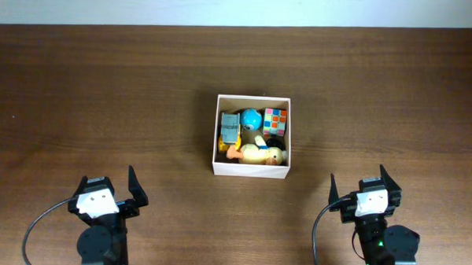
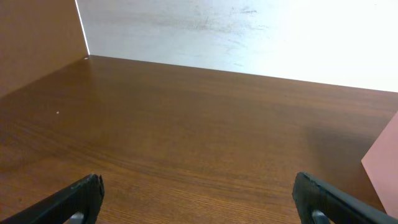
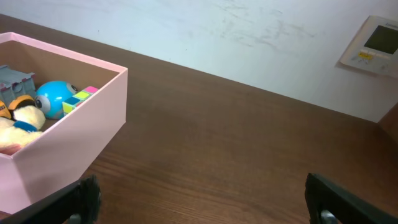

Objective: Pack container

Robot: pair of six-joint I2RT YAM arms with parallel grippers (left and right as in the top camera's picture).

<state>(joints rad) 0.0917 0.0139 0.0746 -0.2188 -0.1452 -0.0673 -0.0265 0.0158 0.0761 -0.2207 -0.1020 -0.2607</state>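
Observation:
The container [image 1: 250,169] is a square pink cardboard box in the middle of the table. Inside lie a blue ball [image 1: 251,118], a colourful puzzle cube [image 1: 274,122], a grey block toy [image 1: 230,129] and a yellow plush duck [image 1: 260,154]. The right wrist view shows the box wall [image 3: 81,134] at the left with the blue ball [image 3: 53,98] inside. My left gripper [image 1: 108,192] is open and empty near the front left. My right gripper [image 1: 368,192] is open and empty near the front right. Both are well apart from the box.
The dark wooden table [image 1: 104,88] runs to a white wall at the back. A box corner [image 2: 387,163] shows at the right edge of the left wrist view. A wall panel [image 3: 373,45] hangs behind the table at the right.

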